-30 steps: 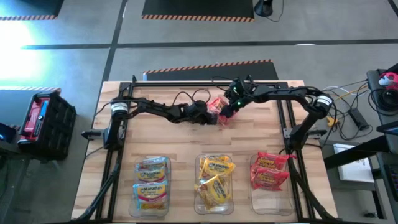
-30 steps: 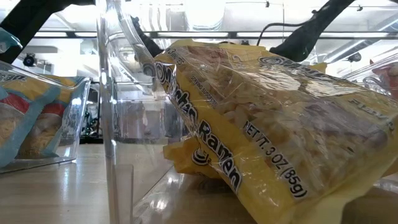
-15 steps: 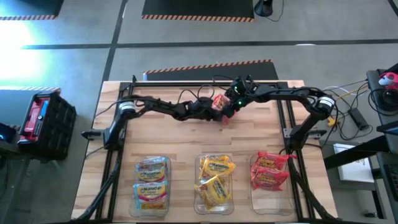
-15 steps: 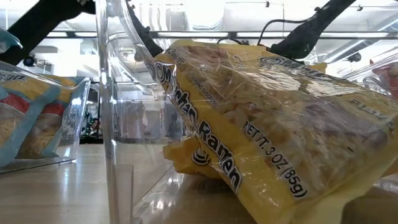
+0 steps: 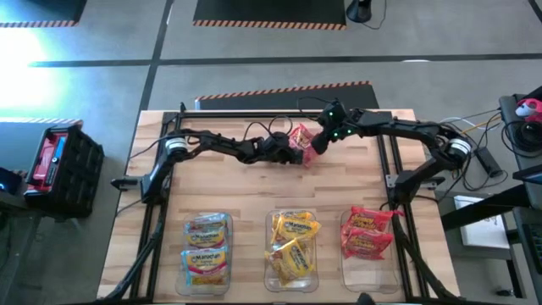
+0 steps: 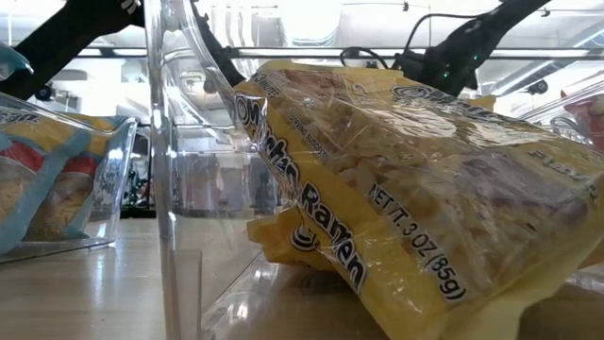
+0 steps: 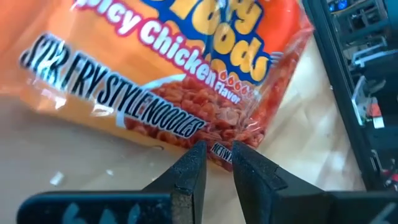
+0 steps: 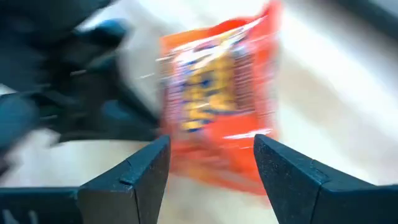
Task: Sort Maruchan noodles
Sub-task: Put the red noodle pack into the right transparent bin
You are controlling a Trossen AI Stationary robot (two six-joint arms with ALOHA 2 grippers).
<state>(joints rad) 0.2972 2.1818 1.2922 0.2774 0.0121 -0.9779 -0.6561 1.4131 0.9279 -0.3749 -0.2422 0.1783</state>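
Observation:
A red-orange Maruchan packet [image 5: 302, 138] sits at the far middle of the table, between my two grippers. My left gripper [image 5: 291, 150] reaches in from the table's left and is shut on it; its wrist view shows the packet [image 7: 174, 68] across the upper left, with bare table below and to the right. My right gripper [image 5: 321, 141] is just to the packet's right, open, and the packet [image 8: 217, 106] is in front of its spread fingers [image 8: 211, 158], apart from them. The other packets lie sorted in three clear bins at the near edge. My left gripper pinches the red-orange packet by its edge, beside a corner [image 7: 216, 148], between the two fingers [image 7: 191, 163]. The fingers slant down from the table's left. The packet spreads out beyond the fingertips over the wood; whether it is lifted clear I cannot tell.
Three clear bins stand along the near edge: pale blue packets on the left [image 5: 207, 250], yellow in the middle [image 5: 294, 247], red on the right [image 5: 367, 233]. In the low view a yellow packet [image 6: 406, 198] in its bin blocks most of the picture. Bare wood lies between bins and grippers.
My left gripper has moved toward the table's right and far edge, up to the red-orange packet. My right gripper, which was on the packet, has drawn back toward the table's right and now stands clear of it. The packet has shifted slightly toward the far edge.

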